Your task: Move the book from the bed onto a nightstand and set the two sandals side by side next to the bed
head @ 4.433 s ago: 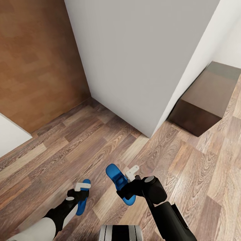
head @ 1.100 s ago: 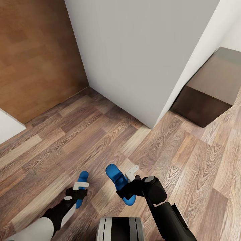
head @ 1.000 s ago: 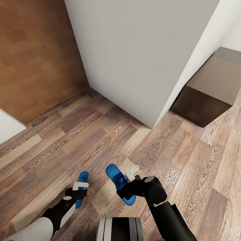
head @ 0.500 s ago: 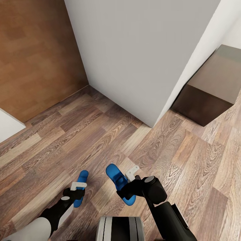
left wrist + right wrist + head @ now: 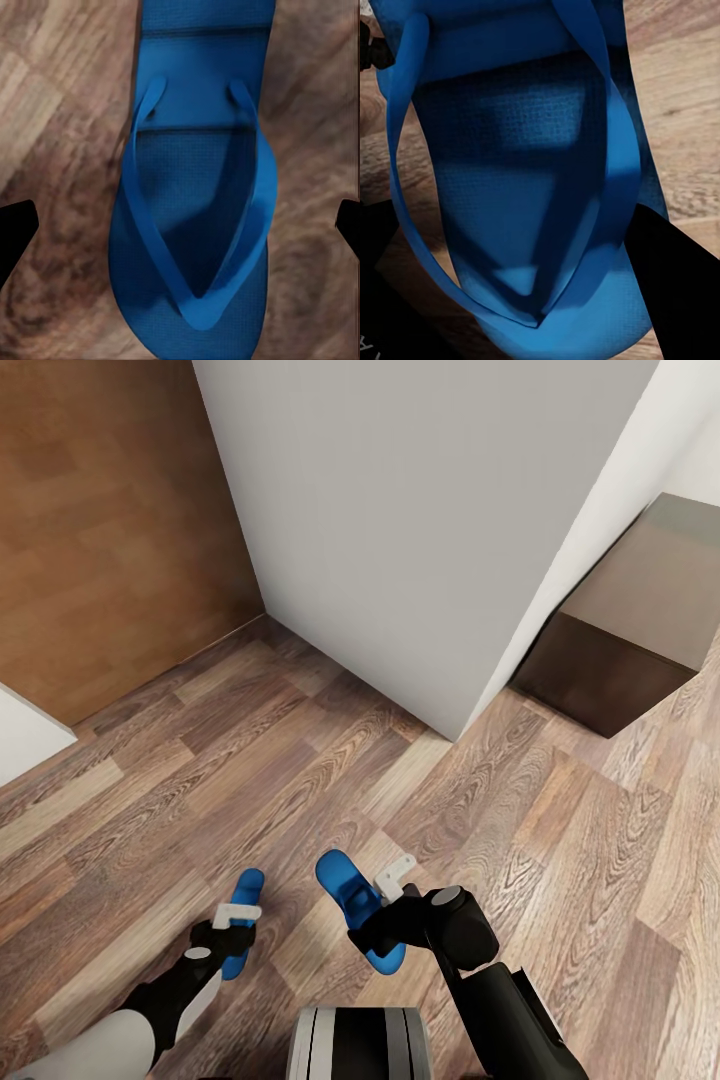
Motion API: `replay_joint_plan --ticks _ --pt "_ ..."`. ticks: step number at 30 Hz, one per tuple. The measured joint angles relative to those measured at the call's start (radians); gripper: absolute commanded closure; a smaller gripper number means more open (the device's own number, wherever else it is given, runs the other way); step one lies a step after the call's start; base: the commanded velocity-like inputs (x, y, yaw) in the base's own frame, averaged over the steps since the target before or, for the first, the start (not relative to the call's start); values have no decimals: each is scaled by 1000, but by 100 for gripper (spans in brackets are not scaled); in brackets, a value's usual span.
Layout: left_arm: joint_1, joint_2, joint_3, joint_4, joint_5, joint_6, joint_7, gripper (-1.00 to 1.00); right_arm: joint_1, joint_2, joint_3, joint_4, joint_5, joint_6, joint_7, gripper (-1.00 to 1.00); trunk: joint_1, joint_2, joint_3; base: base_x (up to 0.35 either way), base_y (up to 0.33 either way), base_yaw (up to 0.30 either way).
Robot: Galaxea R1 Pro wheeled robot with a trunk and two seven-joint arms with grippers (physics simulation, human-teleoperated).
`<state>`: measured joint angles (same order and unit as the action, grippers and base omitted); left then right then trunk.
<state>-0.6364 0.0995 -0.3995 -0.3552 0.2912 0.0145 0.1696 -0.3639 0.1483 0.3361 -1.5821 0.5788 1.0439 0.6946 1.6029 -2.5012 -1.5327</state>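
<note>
While hovering low over the wood-plank floor point(image 5: 200, 780), poised with the left gripper point(image 5: 238, 922) directly above one blue flip-flop sandal point(image 5: 248, 884), jaws spread wide, dark fingertips point(image 5: 15, 229) standing clear of either edge of the sole and gripping nothing. Lying flat on the planks, strap side up, with the long axis pointing away from the robot and crossing the line between the two fingers at a right angle, so squarely framed by the open jaws and below them. Clamped in the right gripper point(image 5: 385, 905), the second blue sandal point(image 5: 340, 875), lifted off the floor and tilted, one end reaching forward toward the white wall point(image 5: 420, 540), black fingers pressed against both sides of the sole in the right wrist view. Near each other but apart, and not yet parallel. Probably next: lowering the held sandal onto bare planks just to the right of the grounded one, a job for the right arm, already carrying it and nearer that spot. Off to the right, against the wall, a low dark brown cabinet point(image 5: 620, 650).
</note>
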Motion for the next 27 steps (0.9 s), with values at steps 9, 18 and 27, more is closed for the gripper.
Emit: replay_joint_plan --ticks 9,18,27 --pt "-12 -4 0 -15 -1 -30 -1 -100 0 0 0 0 1 0 0 100 1 0 -8 0 0 0" --pt "-18 -3 -2 -18 -2 -41 -2 -100 0 0 3 0 -1 0 0 100 2 -1 -15 0 0 0" --pt "-18 -4 -2 -16 -2 -44 -2 -100 0 -2 38 0 2 0 0 100 5 -2 -39 0 0 0"
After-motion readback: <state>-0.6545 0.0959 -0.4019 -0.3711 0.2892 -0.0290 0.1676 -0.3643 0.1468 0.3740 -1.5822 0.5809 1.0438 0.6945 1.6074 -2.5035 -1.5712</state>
